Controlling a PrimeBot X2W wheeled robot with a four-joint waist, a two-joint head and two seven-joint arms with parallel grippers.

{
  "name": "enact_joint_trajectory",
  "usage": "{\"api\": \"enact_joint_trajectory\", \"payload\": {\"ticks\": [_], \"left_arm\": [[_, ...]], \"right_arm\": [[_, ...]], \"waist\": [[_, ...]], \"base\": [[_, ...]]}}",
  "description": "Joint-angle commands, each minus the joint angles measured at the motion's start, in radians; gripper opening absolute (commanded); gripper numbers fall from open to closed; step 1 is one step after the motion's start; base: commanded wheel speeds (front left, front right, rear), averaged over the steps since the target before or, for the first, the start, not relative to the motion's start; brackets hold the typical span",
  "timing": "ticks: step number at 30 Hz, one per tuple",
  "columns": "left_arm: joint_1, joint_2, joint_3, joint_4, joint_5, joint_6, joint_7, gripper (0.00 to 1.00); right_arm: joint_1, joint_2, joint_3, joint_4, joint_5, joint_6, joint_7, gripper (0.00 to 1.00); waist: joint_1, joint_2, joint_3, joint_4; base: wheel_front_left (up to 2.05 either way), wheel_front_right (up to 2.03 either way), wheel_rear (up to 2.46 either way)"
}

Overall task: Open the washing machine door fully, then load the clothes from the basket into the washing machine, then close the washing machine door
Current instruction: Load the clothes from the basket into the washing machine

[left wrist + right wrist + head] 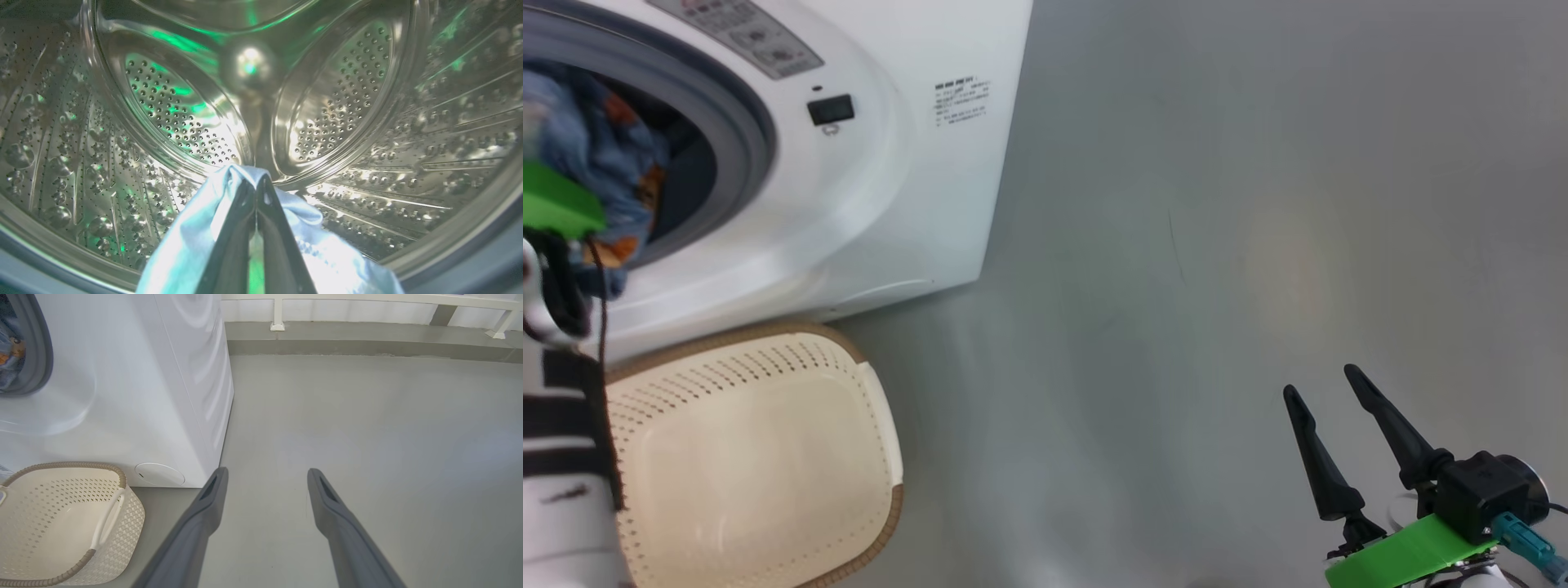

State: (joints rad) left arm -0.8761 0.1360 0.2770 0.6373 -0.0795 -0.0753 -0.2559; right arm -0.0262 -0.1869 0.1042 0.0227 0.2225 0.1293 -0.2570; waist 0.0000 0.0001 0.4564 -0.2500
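Observation:
In the left wrist view my left gripper (256,179) reaches into the washing machine's steel drum (61,143), shut on a piece of pale blue cloth (192,232) that drapes down both sides of the fingers. The head view shows the white washing machine (890,163) at the upper left, with blue clothes with orange prints (596,147) hanging in its grey-gasketed opening behind my left wrist. In front of the washer stands the basket (882,425), its inside bare cream plastic. My right gripper (1321,382) hovers open over the floor, far right of the machine. The washing machine door is out of view.
Grey floor (1217,245) stretches to the right of the washer. In the right wrist view the basket (130,514) sits at the lower left, and a low step with a white railing (278,314) runs along the back.

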Motion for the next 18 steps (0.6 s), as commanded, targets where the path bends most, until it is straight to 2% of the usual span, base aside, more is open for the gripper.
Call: {"api": "enact_joint_trajectory", "payload": {"ticks": [1,10,18], "left_arm": [[-0.039,0.051,0.021,-0.004,0.013,0.008,-0.006,0.00],[-0.170,0.083,0.012,0.065,0.036,0.031,-0.006,0.00],[-0.253,0.101,0.043,-0.006,0.021,0.043,-0.006,0.00]], "right_arm": [[-0.016,-0.023,0.017,-0.028,0.003,0.001,-0.005,1.00],[-0.023,-0.028,0.034,-0.041,0.008,0.001,-0.005,1.00],[-0.032,-0.030,0.041,-0.052,0.011,0.001,-0.005,1.00]], "waist": [[0.0000,-0.0001,0.040,-0.012],[0.0000,-0.0001,0.097,-0.023],[0.0000,-0.0001,0.142,-0.039]], "base": [[0.00,0.00,0.00],[0.00,0.00,0.00],[0.00,0.00,0.00]]}}
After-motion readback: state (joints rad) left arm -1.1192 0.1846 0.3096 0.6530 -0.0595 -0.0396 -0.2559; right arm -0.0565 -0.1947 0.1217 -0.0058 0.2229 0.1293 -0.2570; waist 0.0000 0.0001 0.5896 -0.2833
